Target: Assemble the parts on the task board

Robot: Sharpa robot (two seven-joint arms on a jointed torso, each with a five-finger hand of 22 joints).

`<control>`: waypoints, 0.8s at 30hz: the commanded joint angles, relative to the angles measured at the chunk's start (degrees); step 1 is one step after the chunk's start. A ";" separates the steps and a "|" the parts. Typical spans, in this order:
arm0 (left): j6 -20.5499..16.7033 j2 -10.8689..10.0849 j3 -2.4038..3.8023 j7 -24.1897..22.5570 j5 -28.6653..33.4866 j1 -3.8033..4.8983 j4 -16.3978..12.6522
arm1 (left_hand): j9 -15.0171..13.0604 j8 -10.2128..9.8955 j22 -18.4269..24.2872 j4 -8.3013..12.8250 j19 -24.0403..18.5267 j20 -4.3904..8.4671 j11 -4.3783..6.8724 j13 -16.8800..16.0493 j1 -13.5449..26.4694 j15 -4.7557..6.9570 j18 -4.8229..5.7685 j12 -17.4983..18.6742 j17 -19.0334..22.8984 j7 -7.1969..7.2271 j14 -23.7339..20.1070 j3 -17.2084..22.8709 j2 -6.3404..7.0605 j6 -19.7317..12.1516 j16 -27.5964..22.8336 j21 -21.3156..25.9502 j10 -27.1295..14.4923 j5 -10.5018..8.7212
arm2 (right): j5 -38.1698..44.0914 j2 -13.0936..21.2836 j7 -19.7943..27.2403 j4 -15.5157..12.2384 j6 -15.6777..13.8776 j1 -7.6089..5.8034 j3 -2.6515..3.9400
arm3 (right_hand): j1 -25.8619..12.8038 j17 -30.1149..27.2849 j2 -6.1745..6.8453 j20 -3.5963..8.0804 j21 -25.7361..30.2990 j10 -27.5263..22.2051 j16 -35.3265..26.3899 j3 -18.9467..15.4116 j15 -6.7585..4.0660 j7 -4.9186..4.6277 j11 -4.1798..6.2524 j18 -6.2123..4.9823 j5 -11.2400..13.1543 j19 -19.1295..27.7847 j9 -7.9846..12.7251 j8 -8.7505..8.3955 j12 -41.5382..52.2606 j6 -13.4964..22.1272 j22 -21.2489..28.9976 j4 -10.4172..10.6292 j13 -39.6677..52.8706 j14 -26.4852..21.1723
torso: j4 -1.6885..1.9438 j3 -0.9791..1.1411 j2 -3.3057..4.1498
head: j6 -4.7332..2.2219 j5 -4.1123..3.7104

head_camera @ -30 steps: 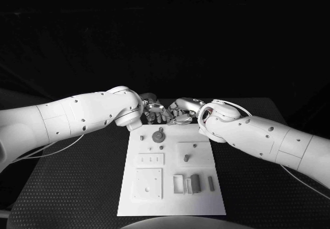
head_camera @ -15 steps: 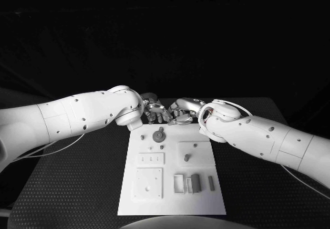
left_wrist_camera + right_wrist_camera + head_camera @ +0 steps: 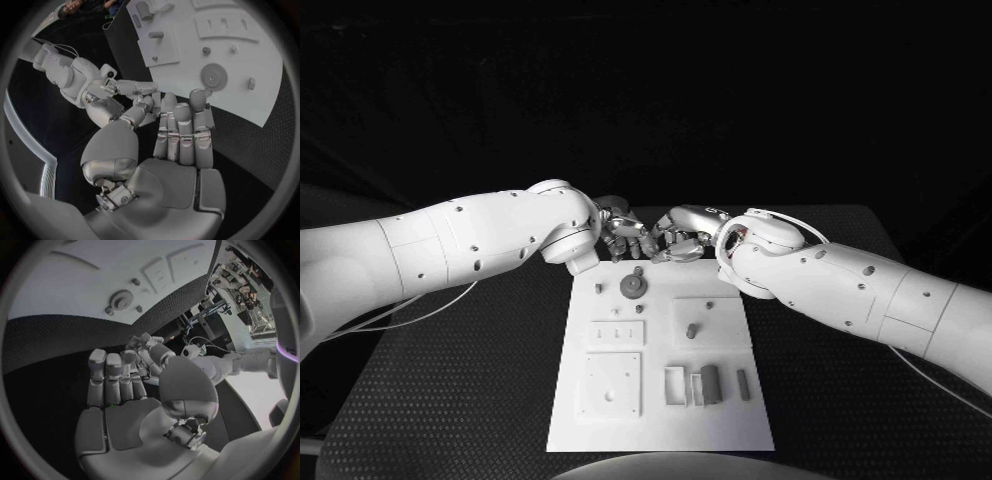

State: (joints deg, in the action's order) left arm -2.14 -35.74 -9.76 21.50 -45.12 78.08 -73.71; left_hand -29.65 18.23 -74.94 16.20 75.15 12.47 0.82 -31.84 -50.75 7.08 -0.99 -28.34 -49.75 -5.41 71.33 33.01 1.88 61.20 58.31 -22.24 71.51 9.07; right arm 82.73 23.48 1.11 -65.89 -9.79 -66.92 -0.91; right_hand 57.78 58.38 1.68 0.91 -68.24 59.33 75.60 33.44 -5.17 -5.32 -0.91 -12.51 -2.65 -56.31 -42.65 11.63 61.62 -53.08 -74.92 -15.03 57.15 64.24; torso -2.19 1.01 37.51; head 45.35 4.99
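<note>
A black table (image 3: 459, 400) with a finely textured top fills the lower half of the head view, and behind it the room falls away into darkness. The white task board (image 3: 661, 420) lies lengthwise in the middle of the table, running from the near edge up toward the two hands.

On the board, a round grey gear (image 3: 633, 287) sits near the far end, with a small peg (image 3: 600, 289) beside it on the left-arm side. Further toward the robot stands a short grey post (image 3: 689, 329) on a raised square block, and nearest the robot a group of upright grey bars (image 3: 708, 384) stands next to a white rectangular plate (image 3: 612, 384).

The left hand (image 3: 626, 238) and the right hand (image 3: 681, 240) meet just beyond the far end of the board, fingertips close together or touching; which of the two, I cannot tell. In the left wrist view the left hand (image 3: 178, 135) has its fingers straight and side by side, nothing in them, with the gear (image 3: 213, 76) just past the fingertips. In the right wrist view the right hand (image 3: 119, 382) is likewise extended and holds nothing, its palm bare, and the gear (image 3: 119, 300) lies on the board well beyond its fingertips.
</note>
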 commanded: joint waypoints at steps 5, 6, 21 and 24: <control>-0.63 0.13 0.03 -0.23 7.11 0.03 0.01 | -0.19 -0.21 -1.30 0.38 -0.34 0.04 -0.03 -0.29 -2.24 -0.09 -1.41 0.21 0.31 0.22 -0.23 1.93 -0.59 -0.29 0.05 0.14 -0.17 1.70 | 0.49 -0.44 0.41 0.20 0.66 -0.04 0.06 | -0.31 -0.09 -0.09 0.27 0.19 0.09 -0.31 0.09 -0.42 -1.49 0.47 -2.49 -0.13 -0.18 0.03 0.23 0.00 -1.76 -0.10 0.18 -0.09 0.01 | 0.00 -0.01 0.00 | 0.08 -0.03; -0.83 0.13 0.03 -0.23 7.86 0.03 0.06 | -0.28 -0.14 -1.31 0.39 -0.30 0.05 0.01 -0.34 -2.78 -0.06 -1.41 0.20 0.33 0.26 -0.19 2.27 -0.64 -0.19 0.15 0.06 -0.10 1.69 | 0.49 -0.47 0.41 0.26 0.65 -0.04 0.06 | -0.31 -0.09 -0.09 0.27 0.20 0.09 -0.31 0.09 -0.42 -1.49 0.47 -2.49 -0.13 -0.18 0.02 0.23 0.00 -1.76 -0.10 0.18 -0.09 0.01 | 0.00 0.01 0.01 | 0.10 -0.04; -1.55 0.04 0.01 0.23 13.17 0.04 0.56 | -2.39 1.59 -1.39 0.40 0.85 0.67 0.92 -0.93 -5.27 0.79 -1.33 -0.32 0.04 1.32 0.94 3.67 -0.83 2.02 1.86 -1.44 2.05 3.50 | 0.60 -0.53 -0.01 0.89 -0.40 -0.04 0.05 | -1.05 -0.31 2.70 0.28 0.67 -0.45 -0.79 -0.47 0.18 -2.29 -0.25 -2.49 -0.10 -0.04 0.49 -1.32 -0.47 0.75 0.15 0.19 -0.48 -0.30 | -0.03 0.01 0.00 | 0.19 -0.03; -1.81 -0.02 0.01 0.39 13.87 0.04 0.65 | -2.81 1.80 -1.41 0.39 1.11 0.85 1.10 -1.08 -5.15 0.96 -1.32 -0.45 -0.04 1.49 1.16 3.68 -0.67 2.32 2.21 -1.84 2.48 4.56 | 0.60 -0.51 0.03 1.17 -0.69 -0.03 0.04 | -1.46 -0.47 4.18 0.13 1.26 -1.39 -1.29 -0.88 1.04 -3.20 -1.12 -2.49 -0.12 0.46 1.09 -2.82 -1.11 3.28 0.39 0.23 -0.85 -0.94 | -0.02 0.04 0.00 | 0.24 -0.04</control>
State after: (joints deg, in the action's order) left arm -3.62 -35.83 -9.79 22.36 -34.03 78.08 -72.91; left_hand -30.27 18.82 -74.92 16.61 75.60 12.69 1.24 -32.88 -53.18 7.25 -0.98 -28.61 -49.72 -3.86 71.81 36.41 3.69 62.99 60.33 -23.85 72.78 13.39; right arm 82.81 23.01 1.20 -64.86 -9.92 -66.95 -0.89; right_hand 56.39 57.95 5.50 0.89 -67.14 58.34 74.53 32.86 -4.32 -7.26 -1.89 -12.50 -2.62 -56.28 -41.64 9.01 60.72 -51.24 -74.58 -14.81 56.35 63.39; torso -2.21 1.01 37.51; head 45.54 4.97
